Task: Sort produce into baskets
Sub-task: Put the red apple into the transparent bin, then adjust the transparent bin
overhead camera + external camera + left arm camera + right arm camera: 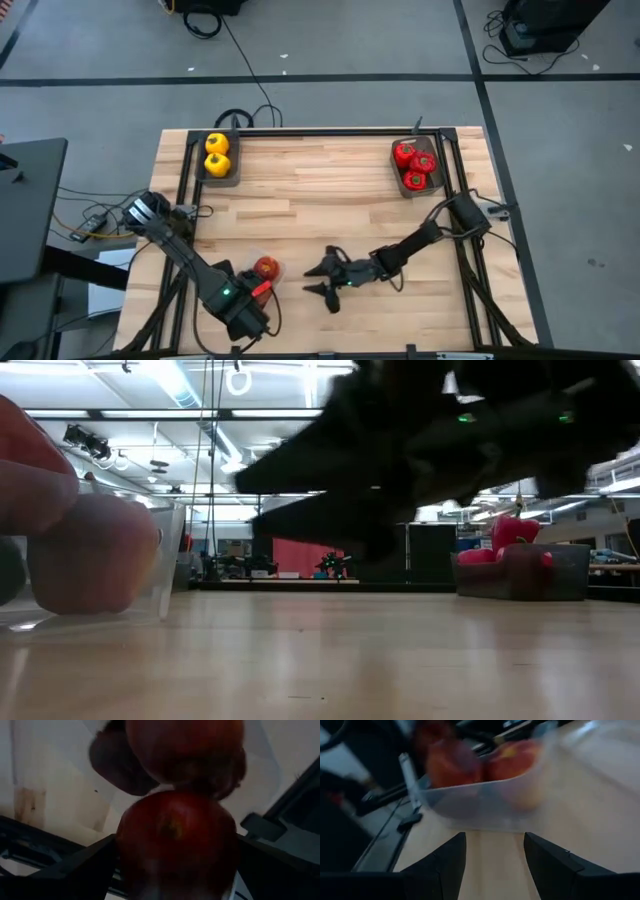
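Maroon round fruits (175, 840) in the clear plastic basket (485, 795) under my left jaws (262, 283), spread wide, my right jaws (322, 278) parted, empty, facing it over the wooden worktop (320, 190).

Tabletop (320, 200): pale wood in butt-jointed strips, smooth, with a soft sheen in the low view. Clear basket (485, 795), upper centre of the right wrist view: see-through, slightly frosted plastic. Maroon fruit (175, 840), centre of the left wrist view: smooth, glossy skin. Red peppers (415, 165), upper right of the high view: shiny. Right gripper (495, 865): matt black fingers.
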